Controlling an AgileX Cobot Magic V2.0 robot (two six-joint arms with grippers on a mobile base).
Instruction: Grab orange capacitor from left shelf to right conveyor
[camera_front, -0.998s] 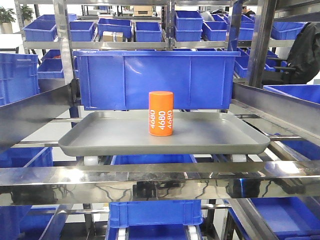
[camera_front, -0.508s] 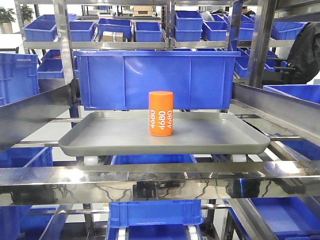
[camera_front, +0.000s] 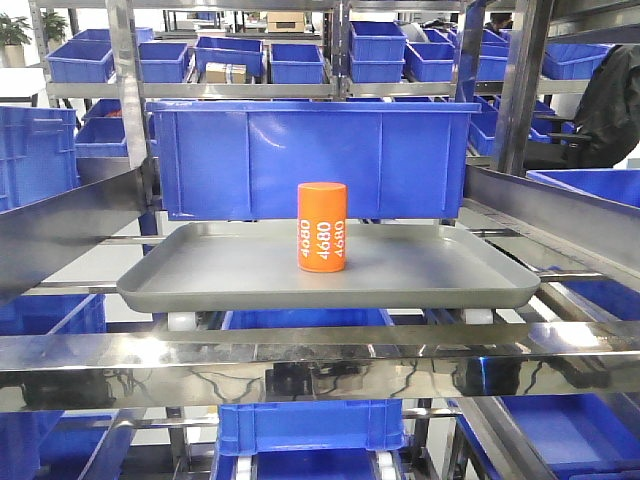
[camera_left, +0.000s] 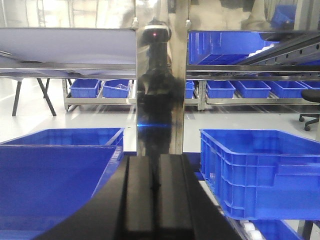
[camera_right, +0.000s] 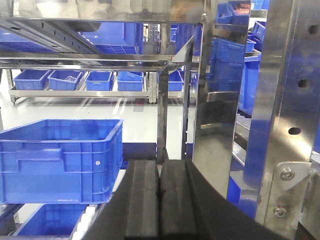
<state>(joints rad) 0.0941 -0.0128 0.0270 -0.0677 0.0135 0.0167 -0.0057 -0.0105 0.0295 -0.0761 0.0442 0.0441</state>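
Nearest the left wrist camera, the left pincer (camera_left: 155, 200) has its two black fingers pressed together with only a thin seam between them, and it holds nothing. Straight ahead of it stands a polished steel post (camera_left: 155, 100), with a blue bin (camera_left: 260, 170) to one side and another blue bin (camera_left: 50, 185) to the other. The right pincer (camera_right: 159, 200) is likewise closed on itself and empty. It faces a thin steel upright (camera_right: 162, 100), with a broad perforated steel column (camera_right: 280, 100) close on one side and a blue crate (camera_right: 60, 160) on the other. In the front-facing view, the left shelf (camera_front: 320, 360) shows first as a mirror-bright crossbar running across the foreground, lower than the tray, and slanted steel side rails flank it on both sides. Beyond the bar lies the shallow grey tray (camera_front: 200, 275). The orange capacitor (camera_front: 322, 226) stands alone on it, roughly mid-width and apart from every rim. It is upright with its long axis vertical and its rounded top up, and the white "4680" runs up its side and repeats around it. Just behind it, a large blue bin (camera_front: 400, 160) spans the back of the tray above the rear rim. Farther off, rows of smaller blue bins (camera_front: 297, 62) fill the racks.
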